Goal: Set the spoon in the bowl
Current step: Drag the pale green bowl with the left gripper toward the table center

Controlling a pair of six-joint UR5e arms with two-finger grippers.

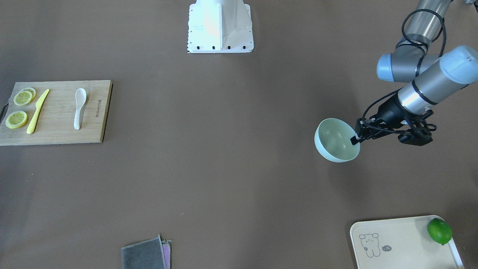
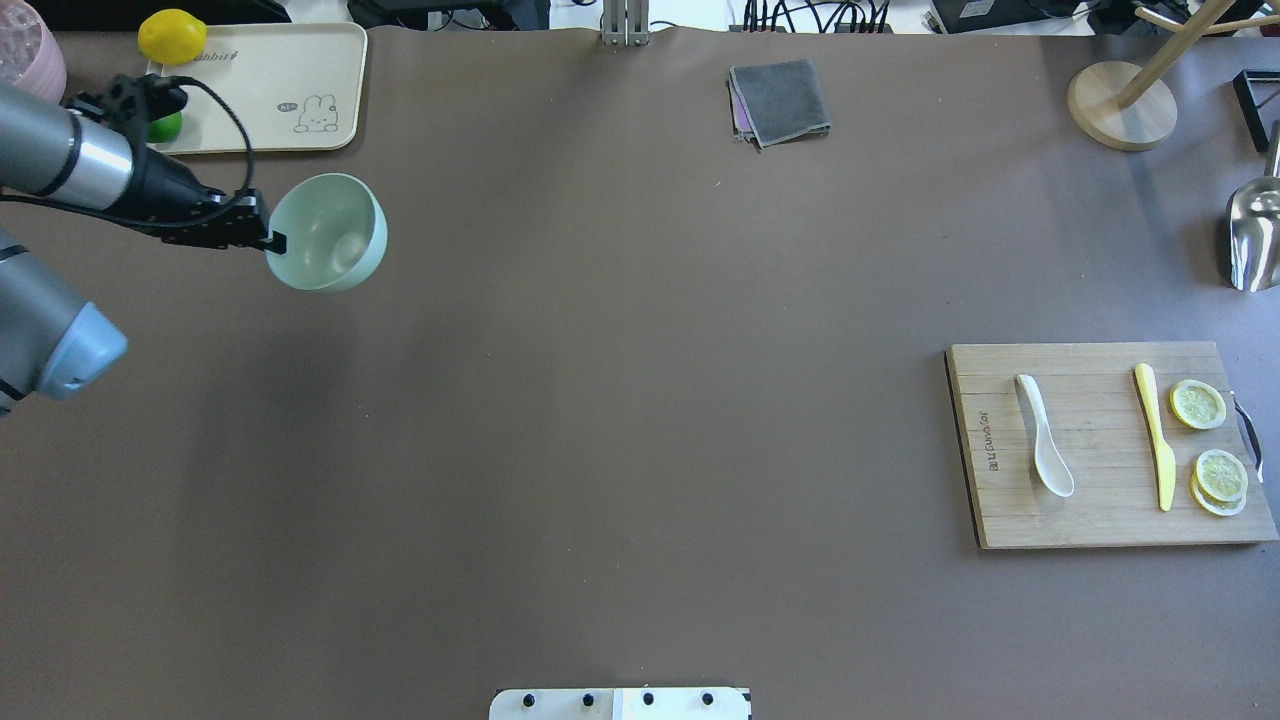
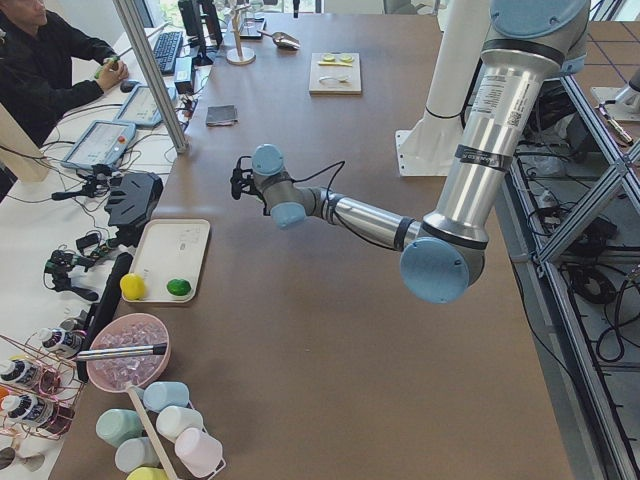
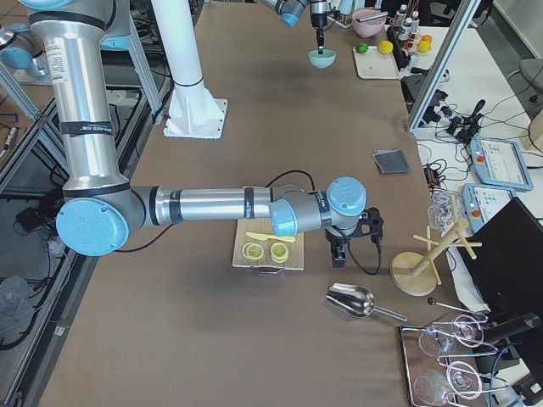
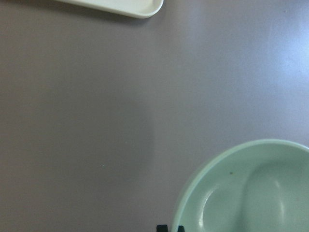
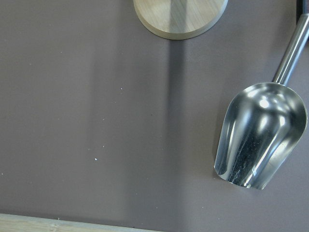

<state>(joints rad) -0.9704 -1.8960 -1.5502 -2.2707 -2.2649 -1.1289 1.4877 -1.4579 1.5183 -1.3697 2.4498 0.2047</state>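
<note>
A wide matte brown surface (image 2: 620,350). On the robot's right lies a bamboo cutting board (image 2: 1100,450). Beyond it, toward the far right corner, stand a round wooden stand base (image 2: 1120,105) and a shiny metal scoop (image 2: 1255,235). A folded grey cloth (image 2: 782,100) lies at the far edge, a cream tray (image 2: 260,90) in the far left corner, and the robot's white base plate (image 2: 620,703) sits at the near edge.

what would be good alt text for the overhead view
The robot's left claw grips the rim of a mint-green bowl at the view's upper left. At the right, a white soup spoon lies on a wooden cutting board beside a yellow knife and lemon slices.
</note>
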